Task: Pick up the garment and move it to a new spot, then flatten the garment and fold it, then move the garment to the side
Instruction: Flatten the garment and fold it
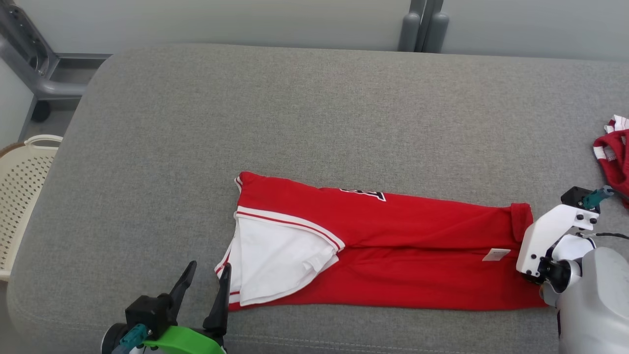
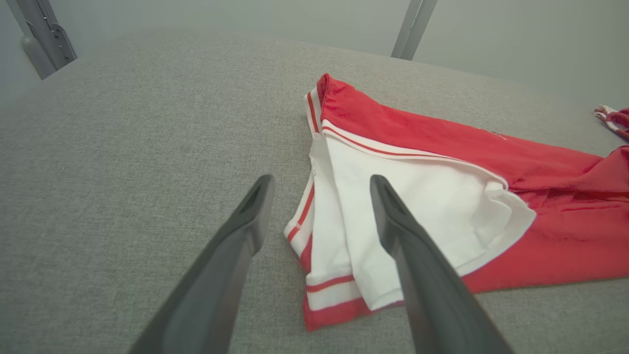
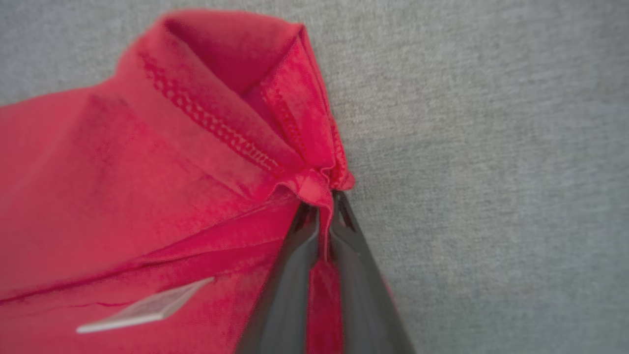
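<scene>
The garment (image 1: 403, 246) lies folded lengthwise near the front edge of the grey cushion (image 1: 295, 113); the right gripper (image 3: 322, 204) pinches its blurred hem corner; the left gripper (image 1: 209, 269) gapes wide beside its white end; a red cloth (image 1: 614, 157) at the right edge is cut off.

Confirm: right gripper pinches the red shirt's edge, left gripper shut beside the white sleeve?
No: the left gripper is open, not shut, beside the white sleeve, per the left wrist view. The right gripper does pinch the red shirt's edge.

Garment (image 1: 417, 246) red (white panel, striped trim); cushion (image 1: 314, 113) grey.
</scene>
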### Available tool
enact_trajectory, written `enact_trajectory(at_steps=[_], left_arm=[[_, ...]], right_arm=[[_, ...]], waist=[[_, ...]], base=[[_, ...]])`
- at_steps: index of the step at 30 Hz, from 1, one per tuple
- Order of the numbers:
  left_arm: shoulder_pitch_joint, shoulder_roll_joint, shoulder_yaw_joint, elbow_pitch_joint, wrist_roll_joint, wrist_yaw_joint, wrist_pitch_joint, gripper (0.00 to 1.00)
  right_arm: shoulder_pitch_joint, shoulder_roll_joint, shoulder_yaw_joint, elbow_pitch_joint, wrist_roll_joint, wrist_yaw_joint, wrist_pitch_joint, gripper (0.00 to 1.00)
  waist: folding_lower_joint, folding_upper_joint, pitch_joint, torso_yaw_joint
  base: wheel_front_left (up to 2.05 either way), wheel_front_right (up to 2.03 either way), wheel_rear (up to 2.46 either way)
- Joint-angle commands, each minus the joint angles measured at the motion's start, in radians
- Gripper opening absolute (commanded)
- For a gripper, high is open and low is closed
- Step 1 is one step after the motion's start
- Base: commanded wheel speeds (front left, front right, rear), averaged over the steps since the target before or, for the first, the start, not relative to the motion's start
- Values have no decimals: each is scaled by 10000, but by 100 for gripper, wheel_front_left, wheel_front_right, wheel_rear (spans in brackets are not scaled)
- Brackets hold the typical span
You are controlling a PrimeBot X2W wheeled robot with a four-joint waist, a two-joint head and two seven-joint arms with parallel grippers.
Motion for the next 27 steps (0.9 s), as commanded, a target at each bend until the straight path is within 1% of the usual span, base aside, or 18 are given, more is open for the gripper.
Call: enact_trajectory(at_steps=[1, 6, 12, 16, 21, 27], left_arm=[[-177, 48, 31, -1, -62, -22, -2, 100], [-218, 34, 88, 24, -74, -23, -2, 100], [-103, -57, 133, 54, -40, -24, -2, 100], [-3, -87, 166, 54, -39, -28, -2, 100], [-30, -124, 161, 74, -11, -34, -2, 100], [8, -180, 192, 113, 18, -41, -2, 100]], right_arm=[[142, 8, -142, 296, -153, -34, -65, 0], [-205, -64, -804, 360, -357, -42, -232, 0], [-757, -49, -2513, -192, -473, -28, -152, 0], [-881, -33, -3350, -807, -601, -26, 99, 0], [-679, -32, -3965, -1818, -785, -26, 655, 0], [-78, -23, -4085, -3348, -1000, -25, 1690, 0]], waist=[[0, 0, 31, -12], [0, 0, 13, -54], [0, 0, -196, -122], [0, 0, -291, -152], [0, 0, -381, -132], [0, 0, -481, -104]], base=[[0, 0, 0], [0, 0, 0], [0, 0, 0], [0, 0, 0], [0, 0, 0], [0, 0, 0]])
